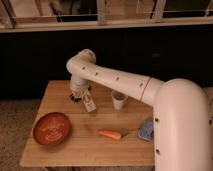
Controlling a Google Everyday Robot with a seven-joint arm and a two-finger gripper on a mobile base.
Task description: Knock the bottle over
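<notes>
The bottle (89, 103), small and pale with a label, hangs in my gripper above the wooden table (75, 150) left of centre and leans with its base toward the lower right. My gripper (81, 94) is right at the bottle's upper left, holding it by its top. The white arm arches over from the right and hides the gripper's far side.
A white cup (119, 100) stands just right of the bottle. An orange carrot (110, 134) and a blue sponge (146, 129) lie in front right. A red-orange bowl (51, 128) sits front left. A dark object (74, 97) peeks out behind the gripper. A dark wall lies behind the table.
</notes>
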